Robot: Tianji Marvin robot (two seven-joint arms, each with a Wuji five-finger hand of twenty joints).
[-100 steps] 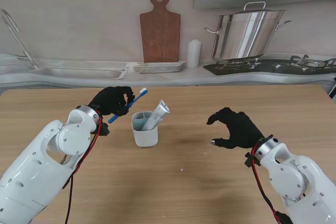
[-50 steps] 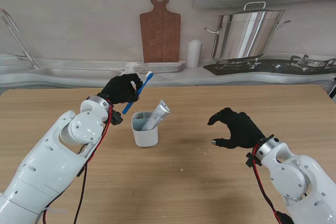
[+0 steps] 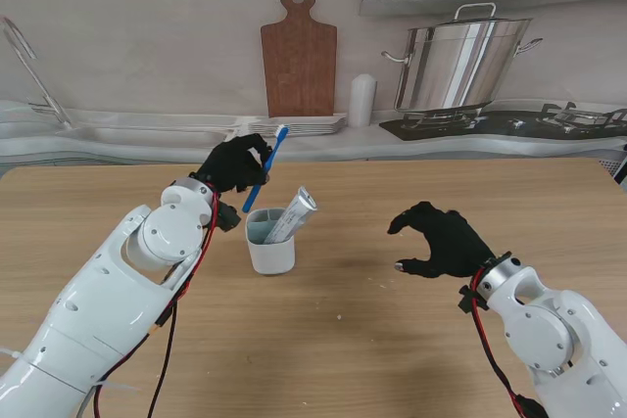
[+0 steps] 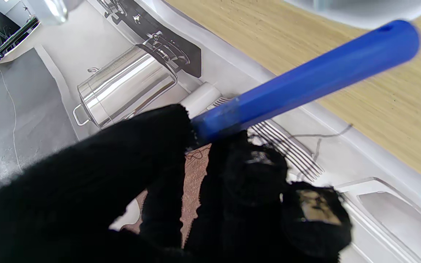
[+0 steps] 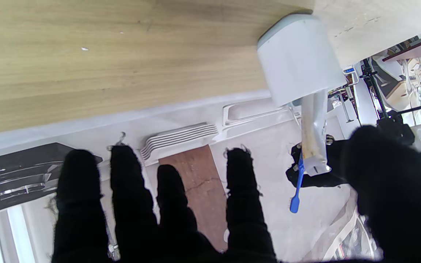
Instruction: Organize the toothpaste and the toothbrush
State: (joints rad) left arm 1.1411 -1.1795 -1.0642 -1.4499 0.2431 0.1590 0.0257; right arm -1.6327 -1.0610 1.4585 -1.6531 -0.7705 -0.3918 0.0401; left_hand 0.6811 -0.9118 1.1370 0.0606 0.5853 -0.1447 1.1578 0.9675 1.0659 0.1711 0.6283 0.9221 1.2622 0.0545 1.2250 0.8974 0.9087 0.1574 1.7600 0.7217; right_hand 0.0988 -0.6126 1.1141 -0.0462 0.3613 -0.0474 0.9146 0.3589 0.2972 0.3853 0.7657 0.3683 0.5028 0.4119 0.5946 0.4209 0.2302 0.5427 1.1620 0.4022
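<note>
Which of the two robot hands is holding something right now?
The left robot hand, shut on the blue toothbrush over the cup. The right robot hand is open, holding nothing, over bare table.

This is a lab mock-up of a kitchen. Behind the wooden table (image 3: 392,340) hangs a printed backdrop (image 3: 147,36) picturing a sink (image 3: 147,132), cutting board (image 3: 298,56), plates (image 3: 297,125), pot (image 3: 460,64) and stove (image 3: 500,122). The right wrist view shows metal stands (image 5: 375,91) and cables beyond the backdrop's edge.
</note>
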